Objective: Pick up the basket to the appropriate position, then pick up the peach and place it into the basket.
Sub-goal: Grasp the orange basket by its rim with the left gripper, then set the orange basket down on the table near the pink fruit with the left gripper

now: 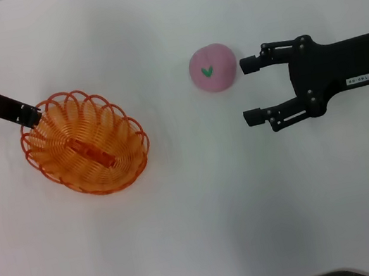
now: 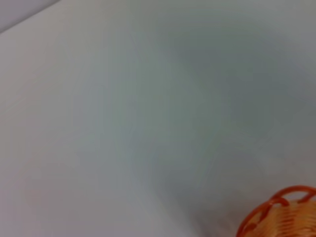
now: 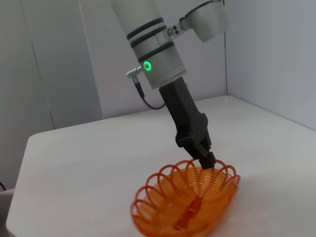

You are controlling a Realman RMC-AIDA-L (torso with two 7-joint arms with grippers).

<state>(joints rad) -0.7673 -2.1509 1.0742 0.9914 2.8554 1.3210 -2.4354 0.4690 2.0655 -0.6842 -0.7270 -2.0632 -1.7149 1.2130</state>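
the left gripper [image 1: 33,116] pinches the looped rim of the orange basket [image 1: 85,142] at its far left end, fingers closed on the wire; the basket sits on the white table [image 1: 202,235] left of centre. the pink peach [image 1: 213,67] with its green leaf mark lies well right of it. just beyond, the right gripper [image 1: 252,90] hovers, fingers spread apart, upper fingertip just beside the peach; a small white label on its body is unreadable.

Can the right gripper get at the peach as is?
Probably yes. The right gripper is open, its fingers pointing at the peach just ahead on bare table. The basket, held by the left gripper, sits well aside.
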